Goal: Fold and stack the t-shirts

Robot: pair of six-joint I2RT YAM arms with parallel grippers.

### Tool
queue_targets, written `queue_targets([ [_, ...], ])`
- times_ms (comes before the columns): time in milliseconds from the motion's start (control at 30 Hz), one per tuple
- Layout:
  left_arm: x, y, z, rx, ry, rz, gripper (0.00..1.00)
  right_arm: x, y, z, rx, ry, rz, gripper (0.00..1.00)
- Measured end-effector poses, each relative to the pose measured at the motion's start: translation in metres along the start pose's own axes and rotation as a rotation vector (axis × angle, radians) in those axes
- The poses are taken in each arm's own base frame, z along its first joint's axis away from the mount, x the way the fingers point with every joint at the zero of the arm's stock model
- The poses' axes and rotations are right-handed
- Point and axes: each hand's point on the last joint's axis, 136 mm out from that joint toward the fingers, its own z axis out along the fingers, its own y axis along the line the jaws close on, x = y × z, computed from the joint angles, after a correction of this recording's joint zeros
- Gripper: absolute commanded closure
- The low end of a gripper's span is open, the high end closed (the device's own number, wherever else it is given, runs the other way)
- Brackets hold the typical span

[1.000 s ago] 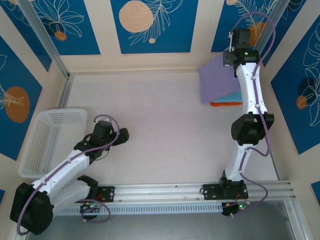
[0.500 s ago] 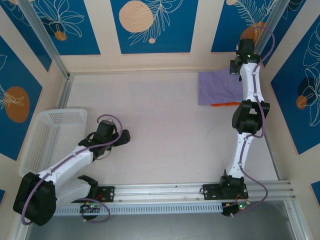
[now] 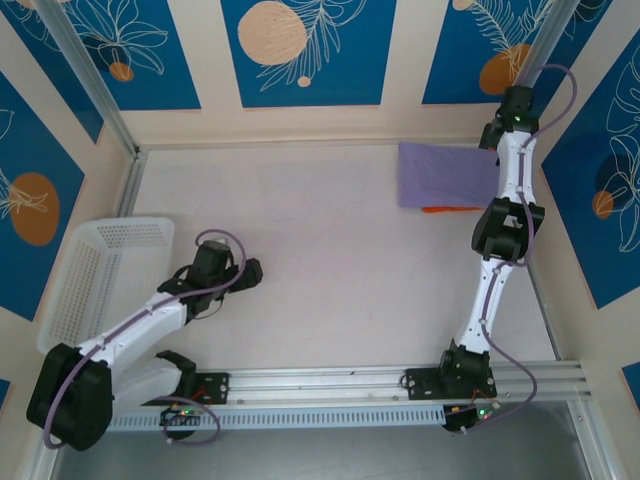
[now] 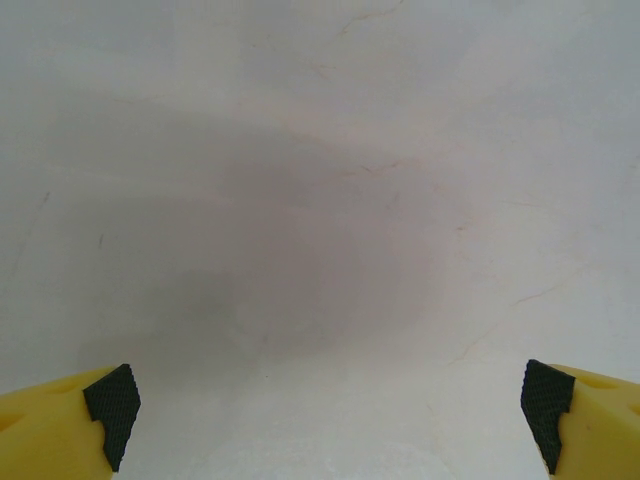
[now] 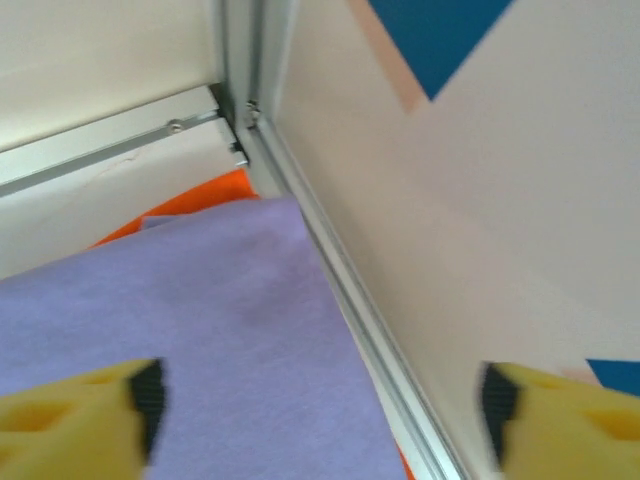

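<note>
Found at about 1 o'clock on the worktop (image 3: 320, 250), hard against the far right corner: a lavender t-shirt (image 3: 445, 175), folded into a flat, oblong rectangle. Smooth on top, edges straight, no lettering showing on the upward face. Beneath it, peeking out along the near edge as a thin bright strip, an orange t-shirt (image 3: 450, 208). From the right wrist, same pile seen close: soft matte purple cloth with a faint crease across the middle, orange cloth jutting out past its far corner, the right edge running just beside the metal frame rail (image 5: 330, 270).

Right jaws spread wide, yellow fingers (image 5: 70, 425) with black pads apart at either side, poised above the lavender t-shirt near its right edge and gripping nothing.

Left jaws also spread wide, black pads (image 4: 112, 405) far apart over bare worktop, holding nothing, at about 8 o'clock. Just beside that arm, at 9 o'clock, a white mesh basket (image 3: 85, 285), tilted against the left wall, well apart from the pile.
</note>
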Motion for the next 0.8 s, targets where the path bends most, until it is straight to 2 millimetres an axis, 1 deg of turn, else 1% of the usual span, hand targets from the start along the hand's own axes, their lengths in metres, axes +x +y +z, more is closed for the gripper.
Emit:
queue_targets([
  [67,-0.003,-0.002,-0.004,0.012,-0.016,-0.001,0.0,0.002,-0.004,-0.001,0.011,0.009,0.04,0.01],
  [133,-0.006,-0.004,-0.007,0.022,-0.031,0.002,0.0,-0.001,-0.004,-0.008,0.011,0.001,0.076,0.01],
  [200,-0.01,-0.006,-0.011,0.035,-0.05,0.007,0.0,0.002,0.005,-0.025,-0.016,-0.005,0.091,0.01],
  [267,-0.013,-0.008,-0.016,0.051,-0.073,0.014,0.0,0.008,0.022,-0.051,-0.065,-0.017,0.086,0.01],
  [300,-0.015,-0.009,-0.019,0.058,-0.083,0.018,0.0,0.009,0.033,-0.069,-0.096,-0.035,0.085,0.01],
  [333,-0.017,-0.01,-0.022,0.067,-0.097,0.019,0.0,0.011,0.05,-0.093,-0.148,-0.063,0.081,0.01],
  [367,-0.019,-0.012,-0.025,0.076,-0.11,0.019,0.0,0.014,0.069,-0.12,-0.21,-0.093,0.077,0.01],
  [400,-0.021,-0.013,-0.029,0.084,-0.126,0.019,0.0,0.017,0.083,-0.146,-0.261,-0.124,0.07,0.01],
  [433,-0.024,-0.015,-0.033,0.092,-0.143,0.02,0.0,0.021,0.1,-0.178,-0.329,-0.171,0.062,0.01],
  [467,-0.026,-0.016,-0.038,0.097,-0.159,0.021,0.0,0.028,0.117,-0.21,-0.4,-0.216,0.044,0.01],
  [500,-0.029,-0.018,-0.043,0.102,-0.173,0.023,0.0,0.037,0.129,-0.237,-0.459,-0.252,0.026,0.01],
  [533,-0.032,-0.02,-0.049,0.103,-0.186,0.026,0.0,0.048,0.142,-0.271,-0.536,-0.303,0.004,0.01],
  [567,-0.038,-0.023,-0.056,0.104,-0.202,0.027,0.0,0.06,0.15,-0.297,-0.597,-0.339,-0.012,0.01],
  [633,-0.054,-0.03,-0.074,0.108,-0.244,0.024,0.0,0.083,0.154,-0.338,-0.702,-0.407,-0.032,0.01],
  [667,-0.065,-0.035,-0.085,0.114,-0.272,0.021,0.0,0.097,0.151,-0.353,-0.748,-0.436,-0.038,0.01],
  [733,-0.087,-0.045,-0.107,0.127,-0.337,0.02,0.0,0.122,0.142,-0.369,-0.806,-0.471,-0.039,0.01],
  [767,-0.098,-0.05,-0.119,0.134,-0.375,0.027,0.0,0.136,0.137,-0.374,-0.834,-0.488,-0.037,0.01],
  [800,-0.107,-0.053,-0.128,0.137,-0.406,0.033,0.0,0.148,0.132,-0.374,-0.852,-0.496,-0.037,0.01],
])
